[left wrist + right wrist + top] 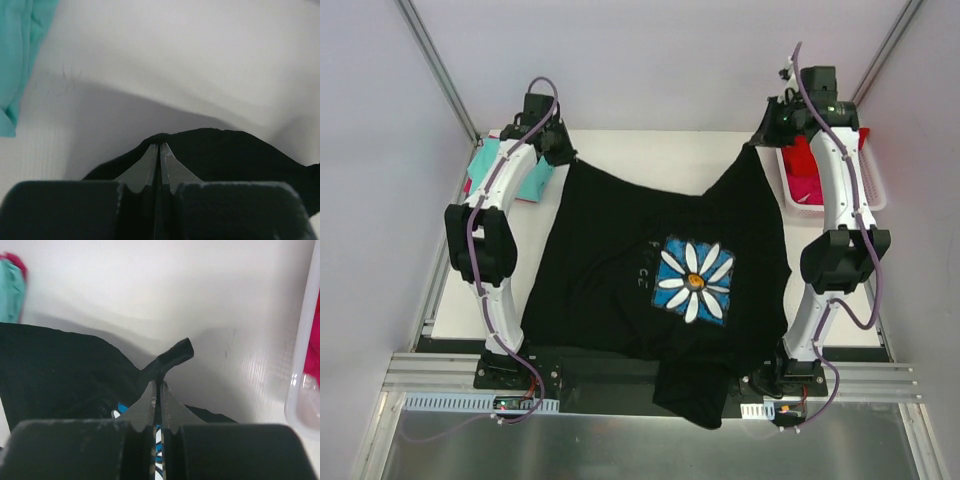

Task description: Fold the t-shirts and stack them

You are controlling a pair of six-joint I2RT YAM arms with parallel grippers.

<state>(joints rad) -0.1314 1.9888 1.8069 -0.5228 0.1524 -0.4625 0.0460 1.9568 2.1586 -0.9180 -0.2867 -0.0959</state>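
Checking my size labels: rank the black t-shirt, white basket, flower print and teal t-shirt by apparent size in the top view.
1. black t-shirt
2. white basket
3. flower print and teal t-shirt: unsure, the left arm hides part of the teal one.

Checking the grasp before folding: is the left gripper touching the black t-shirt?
Touching. The left wrist view shows the left gripper shut on an edge of the black t-shirt.
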